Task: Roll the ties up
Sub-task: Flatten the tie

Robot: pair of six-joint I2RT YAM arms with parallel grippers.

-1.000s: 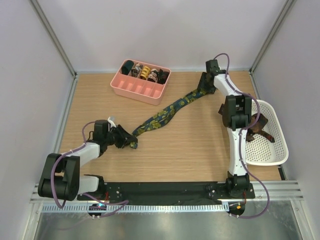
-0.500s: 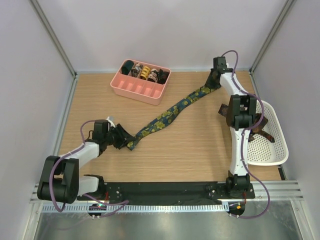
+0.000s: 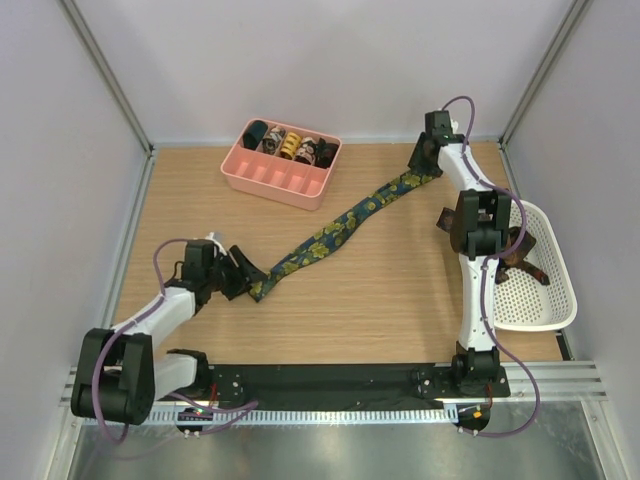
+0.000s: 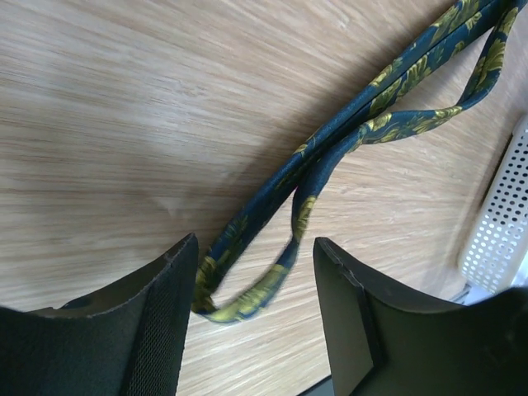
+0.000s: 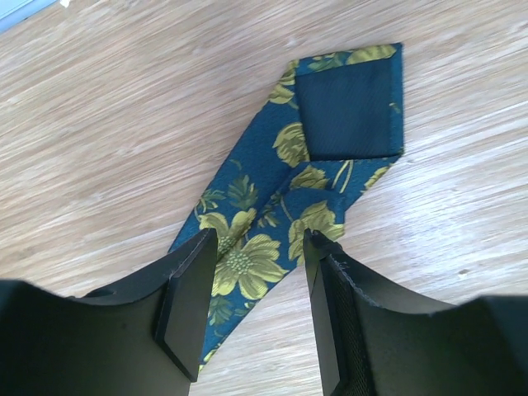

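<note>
A long navy tie with yellow-green flower print (image 3: 320, 235) lies stretched diagonally across the wooden table. My left gripper (image 3: 243, 275) is open at its near left end. In the left wrist view the tie (image 4: 334, 144) is doubled into a narrow loop, and the loop's end lies between my spread fingers (image 4: 256, 245). My right gripper (image 3: 418, 162) is open over the tie's wide far end. In the right wrist view the fingers (image 5: 260, 237) straddle the flowered fabric (image 5: 256, 190) without pinching it. Several small coiled ties (image 3: 290, 147) sit in the pink tray.
The pink tray (image 3: 275, 185) stands at the back left of centre. A white mesh basket (image 3: 548, 305) at the right edge holds a brown tie (image 3: 520, 255). Metal frame posts and white walls close in the table on three sides.
The tie has been drawn straighter. My left gripper has opened at the tie's near end. My right gripper has shifted a little right at the back, over the wide end.
</note>
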